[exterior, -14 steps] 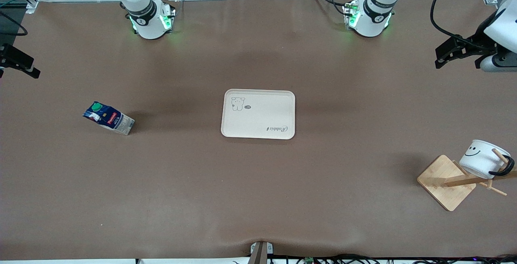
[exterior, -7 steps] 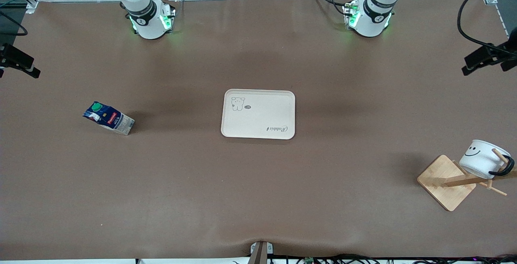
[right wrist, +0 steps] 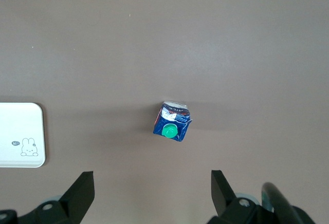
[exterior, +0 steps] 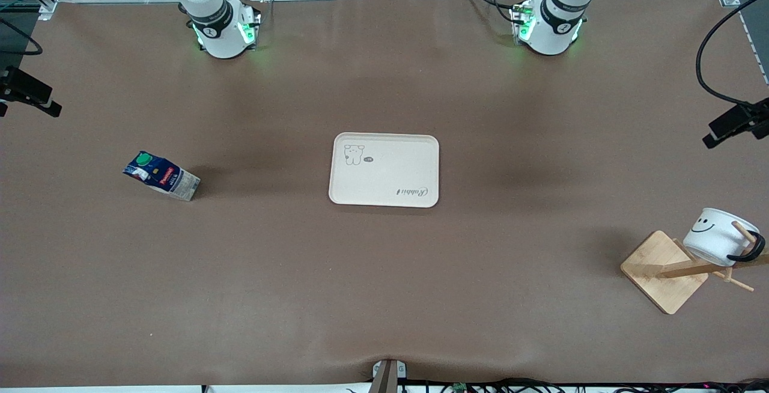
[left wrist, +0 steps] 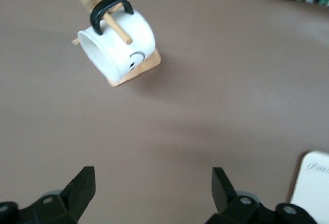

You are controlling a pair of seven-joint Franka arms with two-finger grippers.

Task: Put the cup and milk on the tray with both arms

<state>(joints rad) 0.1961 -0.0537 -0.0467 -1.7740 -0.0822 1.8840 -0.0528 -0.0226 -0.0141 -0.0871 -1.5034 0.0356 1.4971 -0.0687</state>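
The cream tray (exterior: 384,170) lies in the middle of the table. The blue milk carton (exterior: 161,176) with a green cap stands toward the right arm's end; it also shows in the right wrist view (right wrist: 172,122). The white smiley cup (exterior: 716,235) hangs by its black handle on a wooden rack peg toward the left arm's end, and shows in the left wrist view (left wrist: 117,47). My left gripper (left wrist: 153,189) is open and empty, up over bare table short of the cup. My right gripper (right wrist: 152,190) is open and empty, high over the table beside the milk.
The rack's square wooden base (exterior: 661,270) stands under the cup, near the table's edge at the left arm's end. The left hand (exterior: 734,124) and the right hand (exterior: 25,91) show at the edges of the front view. A tray corner shows in each wrist view (left wrist: 314,188) (right wrist: 20,134).
My left hand has moved out toward the left arm's end of the table and closer to the rack with the cup. My right hand has hardly moved. Nothing on the table has shifted.
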